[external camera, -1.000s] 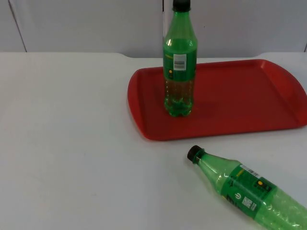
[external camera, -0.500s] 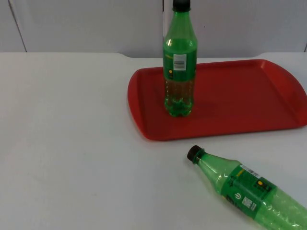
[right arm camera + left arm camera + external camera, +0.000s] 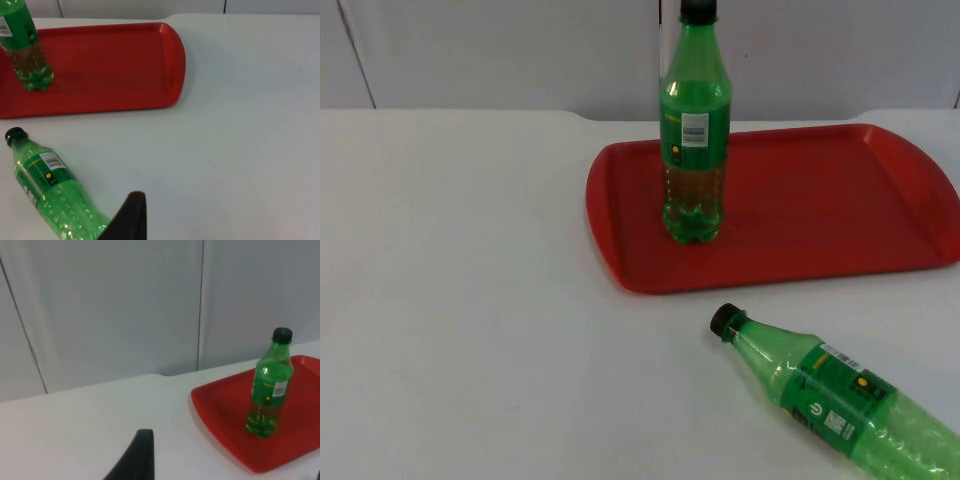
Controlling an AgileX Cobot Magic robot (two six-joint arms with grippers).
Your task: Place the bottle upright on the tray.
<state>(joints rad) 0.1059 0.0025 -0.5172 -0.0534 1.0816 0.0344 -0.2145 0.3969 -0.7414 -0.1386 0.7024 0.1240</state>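
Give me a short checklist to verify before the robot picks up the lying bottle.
1. Lying bottle free on the table, nothing on it: ok.
2. Its cap closed: ok.
3. Tray has free space beside the standing bottle: ok.
4. Standing bottle upright on the tray: ok.
5. Right hand open for the grasp: ok; one fingertip is seen near the lying bottle.
6. Left hand out of the way: ok; its fingertip is away from the tray.
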